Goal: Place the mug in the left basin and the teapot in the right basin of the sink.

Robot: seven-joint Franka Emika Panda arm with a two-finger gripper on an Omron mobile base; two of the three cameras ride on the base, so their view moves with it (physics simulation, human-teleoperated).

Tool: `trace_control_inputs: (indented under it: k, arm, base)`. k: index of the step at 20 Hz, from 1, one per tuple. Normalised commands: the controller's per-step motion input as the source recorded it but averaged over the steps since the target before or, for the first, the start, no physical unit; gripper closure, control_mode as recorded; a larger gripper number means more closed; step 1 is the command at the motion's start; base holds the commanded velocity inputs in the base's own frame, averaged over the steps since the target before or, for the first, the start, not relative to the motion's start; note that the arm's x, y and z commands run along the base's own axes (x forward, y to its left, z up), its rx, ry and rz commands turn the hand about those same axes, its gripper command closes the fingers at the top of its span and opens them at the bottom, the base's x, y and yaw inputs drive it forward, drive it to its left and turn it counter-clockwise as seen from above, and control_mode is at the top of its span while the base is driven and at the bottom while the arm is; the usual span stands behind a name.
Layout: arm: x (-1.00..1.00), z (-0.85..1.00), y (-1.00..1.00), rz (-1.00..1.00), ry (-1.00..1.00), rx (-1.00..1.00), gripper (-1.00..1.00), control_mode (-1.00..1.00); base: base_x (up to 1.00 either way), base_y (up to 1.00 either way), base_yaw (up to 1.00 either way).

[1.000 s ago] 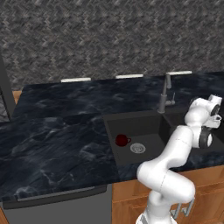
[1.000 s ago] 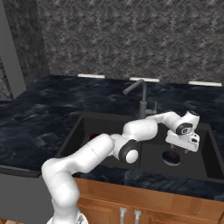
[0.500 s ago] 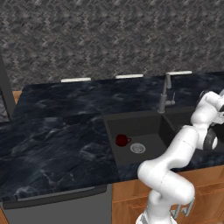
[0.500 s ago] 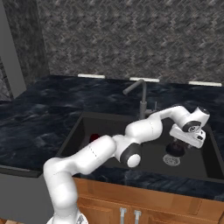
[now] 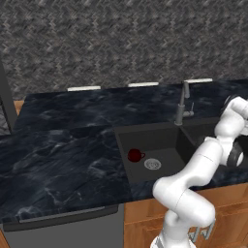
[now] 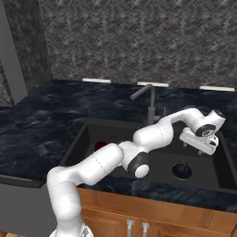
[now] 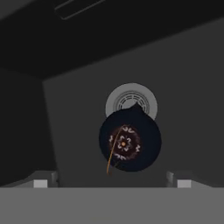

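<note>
I see the gripper point(image 6: 200, 144) now raised clear, jaws wide and empty. The teapot point(image 6: 182, 170) rests in the right basin point(image 6: 203, 172), the mug point(image 5: 135, 155) in the left basin point(image 5: 160, 170). I judge both placements complete.

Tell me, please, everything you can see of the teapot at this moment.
The teapot is a small, squat, round pot, black-grey and matte-looking, with a reddish floral mark at the centre of its top and a thin arched wire handle. It sits upright on the floor of the right basin, partly overlapping the round silver drain in the hand view. Nothing grips it: the gripper hangs above it with jaws open, apart from it.
</note>
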Motion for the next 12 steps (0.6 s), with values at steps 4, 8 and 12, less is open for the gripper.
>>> trace_control_inputs:
  k: [4, 8, 12]
  arm:
    - [-0.01, 0.03, 0.41, -0.03, -0.01, -0.13, -1.0, -1.0]
    - [-0.2, 0.17, 0.31, -0.04, 0.0, -0.08, -1.0, -1.0]
    - [-0.32, 0.18, 0.25, -0.03, 0.01, -0.02, -1.0, -1.0]
  base:
    - [0.0, 0.0, 0.0]
    - [0.0, 0.0, 0.0]
    - [0.0, 0.0, 0.0]
